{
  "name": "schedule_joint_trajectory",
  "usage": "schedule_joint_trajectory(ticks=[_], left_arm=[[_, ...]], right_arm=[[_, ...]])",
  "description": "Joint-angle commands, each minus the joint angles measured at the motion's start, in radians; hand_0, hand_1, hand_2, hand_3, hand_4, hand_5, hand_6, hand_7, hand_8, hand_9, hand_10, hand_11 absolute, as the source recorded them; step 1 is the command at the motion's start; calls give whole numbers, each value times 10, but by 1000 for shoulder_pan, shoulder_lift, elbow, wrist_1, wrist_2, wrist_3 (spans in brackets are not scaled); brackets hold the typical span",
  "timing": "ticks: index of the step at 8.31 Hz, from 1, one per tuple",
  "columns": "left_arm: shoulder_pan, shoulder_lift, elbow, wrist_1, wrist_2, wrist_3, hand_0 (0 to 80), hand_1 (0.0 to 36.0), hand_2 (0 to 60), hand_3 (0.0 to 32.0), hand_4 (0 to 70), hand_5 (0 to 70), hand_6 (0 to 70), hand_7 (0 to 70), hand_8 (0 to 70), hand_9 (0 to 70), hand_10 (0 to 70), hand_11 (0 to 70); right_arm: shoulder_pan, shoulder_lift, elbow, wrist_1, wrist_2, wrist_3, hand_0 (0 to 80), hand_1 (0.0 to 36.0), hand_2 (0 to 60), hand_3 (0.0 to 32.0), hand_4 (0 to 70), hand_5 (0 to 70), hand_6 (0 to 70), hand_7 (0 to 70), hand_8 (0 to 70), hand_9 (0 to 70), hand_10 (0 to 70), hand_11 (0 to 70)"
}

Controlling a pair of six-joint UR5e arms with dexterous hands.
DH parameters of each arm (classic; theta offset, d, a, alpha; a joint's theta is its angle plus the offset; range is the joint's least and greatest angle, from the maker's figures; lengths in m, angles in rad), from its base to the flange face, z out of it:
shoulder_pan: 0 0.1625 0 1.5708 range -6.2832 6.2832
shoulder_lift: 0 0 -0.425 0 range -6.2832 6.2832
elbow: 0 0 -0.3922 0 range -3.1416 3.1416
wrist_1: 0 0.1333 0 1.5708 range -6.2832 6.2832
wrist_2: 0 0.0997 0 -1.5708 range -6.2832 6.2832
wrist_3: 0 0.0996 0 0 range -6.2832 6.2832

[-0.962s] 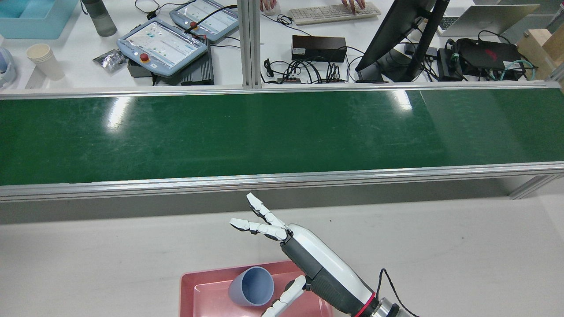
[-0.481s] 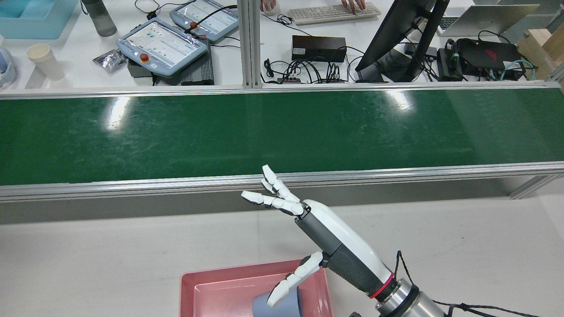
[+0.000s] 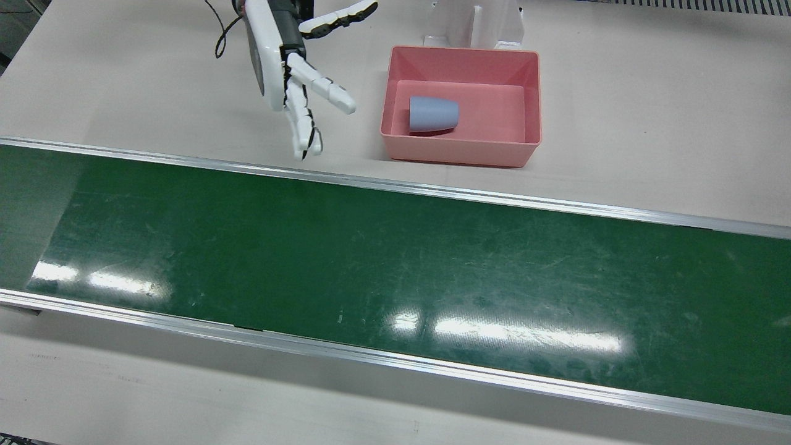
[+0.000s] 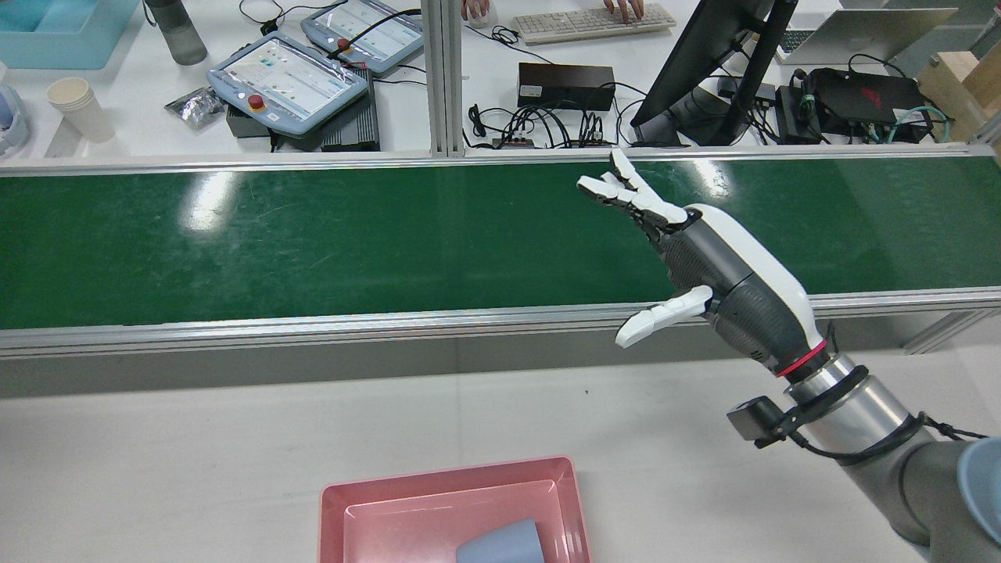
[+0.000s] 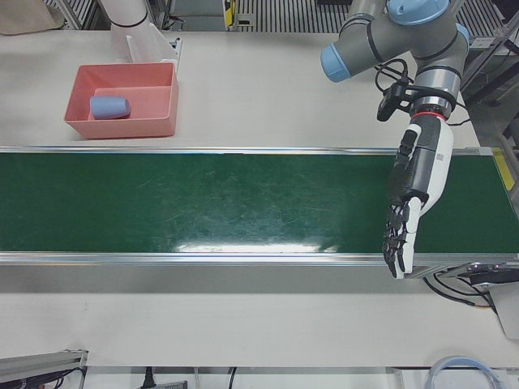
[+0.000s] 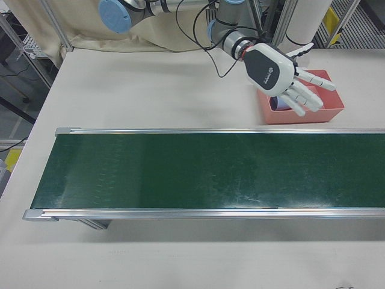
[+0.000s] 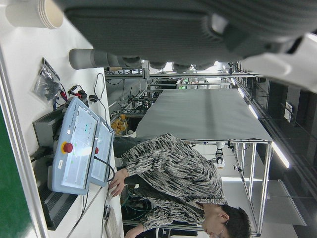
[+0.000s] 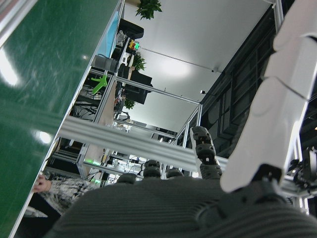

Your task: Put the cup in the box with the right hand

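Cup point(image 3: 434, 115) is lying on its side inside the pink box point(image 3: 460, 154), its length running from 9 to 3 o'clock in the front view, and it is resting on the box floor toward the 9 o'clock wall. In the rear view only the upper part of the blue-grey cup point(image 4: 500, 543) is showing at the bottom edge, within the box point(image 4: 336, 500).

Nothing is touching the cup. The right hand point(image 3: 296, 74) is hanging in the air at about 9 o'clock from the box in the front view, clear of its rim, with its fingers point(image 3: 304, 127) spread wide and pointing toward 6 o'clock, at the green conveyor belt point(image 3: 395, 266). It is holding nothing. In the rear view the right hand point(image 4: 704, 258) is reaching over the near rail of the belt, palm empty, thumb splayed out toward 8 o'clock. In the right-front view the same hand point(image 6: 283, 75) is partly covering the box point(image 6: 334, 111).

The left hand point(image 5: 413, 194) is showing in the left-front view, at about 3 o'clock along the belt and well apart from the box point(image 5: 122, 128) and the cup point(image 5: 109, 107). Its fingers are stretching straight down toward 6 o'clock, loosely apart, and gripping nothing.

The box is sitting on the pale table point(image 3: 618, 93), just beside the belt's rail.
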Motion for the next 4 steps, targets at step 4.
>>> schedule_joint_trajectory(ticks=[4], left_arm=[[0,0,-2,2,0,0,0,0,0,0,0,0,0,0,0,0,0,0]], right_arm=[[611,-140,-314,-29,-349,537,502,147,0,0,0,59,27,17,53,81,0,0]])
